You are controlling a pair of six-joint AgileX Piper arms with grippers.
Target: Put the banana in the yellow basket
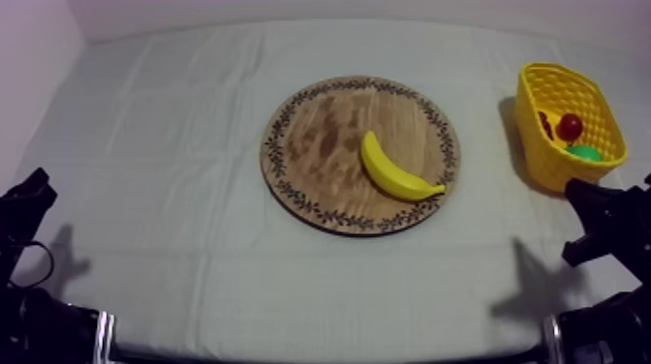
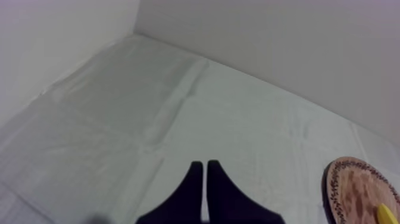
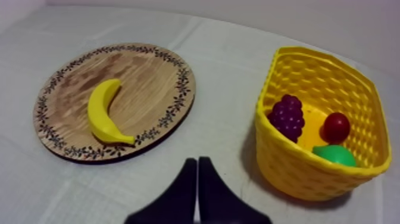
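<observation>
Resting at the near table edge, the left gripper (image 2: 203, 164) and right gripper (image 3: 197, 159) had fingers together on nothing. Beyond, the banana (image 3: 102, 113) lay ungrasped on the wooden board (image 3: 149, 77); pickup and transfer were both undone. The yellow basket (image 3: 297, 173) held grapes (image 3: 287, 116), a small red fruit (image 3: 336, 126) and a green fruit (image 3: 333, 155) half hidden by its wall.

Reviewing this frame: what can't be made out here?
Top view: grapes mostly hidden behind the wall of the yellow basket.
Right wrist view: green fruit half hidden by the basket's near wall; kind unclear.
Left wrist view: wooden board and banana cut off at the picture's edge.
</observation>
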